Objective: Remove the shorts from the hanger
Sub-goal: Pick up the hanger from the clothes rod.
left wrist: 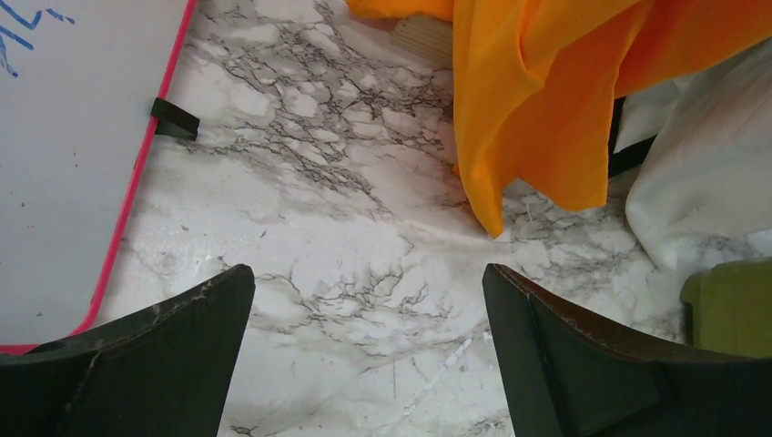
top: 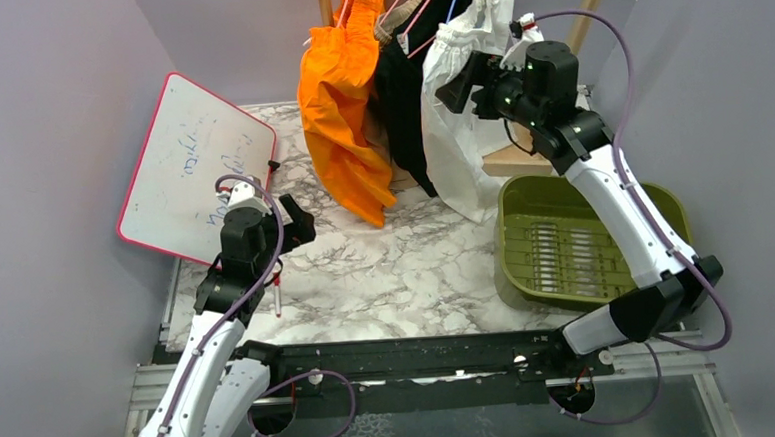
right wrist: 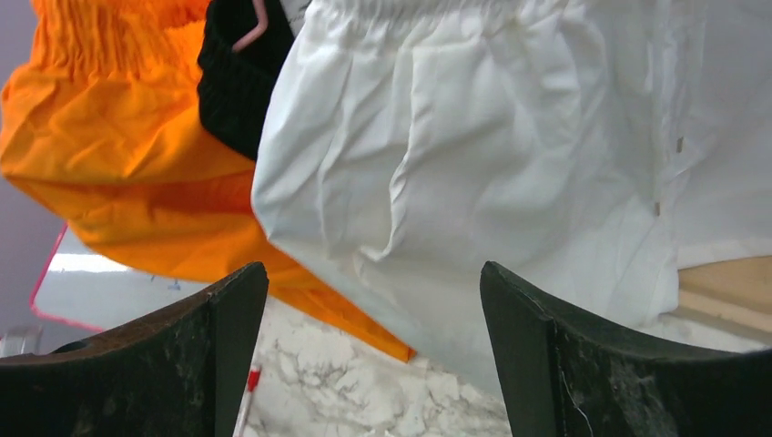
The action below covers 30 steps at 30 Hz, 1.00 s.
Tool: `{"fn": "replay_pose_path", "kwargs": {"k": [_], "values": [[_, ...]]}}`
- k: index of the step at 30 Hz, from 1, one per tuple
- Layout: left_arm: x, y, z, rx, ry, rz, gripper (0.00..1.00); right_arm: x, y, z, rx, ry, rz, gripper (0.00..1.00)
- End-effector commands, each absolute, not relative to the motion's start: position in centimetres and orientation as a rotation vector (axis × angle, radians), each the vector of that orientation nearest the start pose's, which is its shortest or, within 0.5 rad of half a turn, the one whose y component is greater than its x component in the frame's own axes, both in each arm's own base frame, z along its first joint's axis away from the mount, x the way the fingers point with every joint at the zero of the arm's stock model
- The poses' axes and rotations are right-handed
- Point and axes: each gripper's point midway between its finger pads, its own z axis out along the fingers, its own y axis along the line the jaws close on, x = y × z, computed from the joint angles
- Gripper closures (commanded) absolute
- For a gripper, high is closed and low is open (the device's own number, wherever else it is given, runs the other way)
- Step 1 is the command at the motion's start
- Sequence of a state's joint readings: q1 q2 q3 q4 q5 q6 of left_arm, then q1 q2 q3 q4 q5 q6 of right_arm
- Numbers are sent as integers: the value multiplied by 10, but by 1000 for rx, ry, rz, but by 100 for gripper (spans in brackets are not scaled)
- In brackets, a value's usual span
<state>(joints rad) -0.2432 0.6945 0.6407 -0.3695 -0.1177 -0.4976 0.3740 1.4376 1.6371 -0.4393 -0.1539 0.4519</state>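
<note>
The white shorts (top: 459,125) hung just ahead of the right end effector (right wrist: 373,273), its fingers apart with nothing between them. The black shorts (right wrist: 237,91) and orange shorts (right wrist: 118,164) hung beyond, to its left. The right wrist and overhead views showed the white pair's gathered waistband and a pink hanger (right wrist: 255,32) on the black pair. The overhead view cut off the hanger tops. The left end effector (left wrist: 369,273), fingers wide apart and empty, hovered over the desk (left wrist: 346,237), with bare marble ahead up to the orange hem. A whiteboard (left wrist: 64,164) lay to its left and a green basket (top: 585,238) far to its right.
</note>
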Motion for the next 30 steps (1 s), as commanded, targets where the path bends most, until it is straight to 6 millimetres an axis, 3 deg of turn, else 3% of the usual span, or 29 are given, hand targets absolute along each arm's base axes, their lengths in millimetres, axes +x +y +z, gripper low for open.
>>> {"fn": "replay_pose_path", "kwargs": {"k": [1,4,9,21,24,29,30], "values": [[264,-72,190,-153,2008,-345,1,436,187,426,120,1711,603,12],[264,-74,192,-132,1997,-355,1,450,203,438,75,1718,644,12],[269,-72,196,-122,1968,-334,1,460,217,437,77,1736,704,12],[271,-68,192,-131,1983,-307,1,514,213,425,233,1709,621,22],[272,-69,189,-128,1996,-310,1,520,207,420,279,1718,583,33],[273,-66,188,-133,2006,-299,1,505,195,430,291,1646,579,59],[273,-64,189,-139,2003,-291,1,502,192,431,296,1637,570,61]]}}
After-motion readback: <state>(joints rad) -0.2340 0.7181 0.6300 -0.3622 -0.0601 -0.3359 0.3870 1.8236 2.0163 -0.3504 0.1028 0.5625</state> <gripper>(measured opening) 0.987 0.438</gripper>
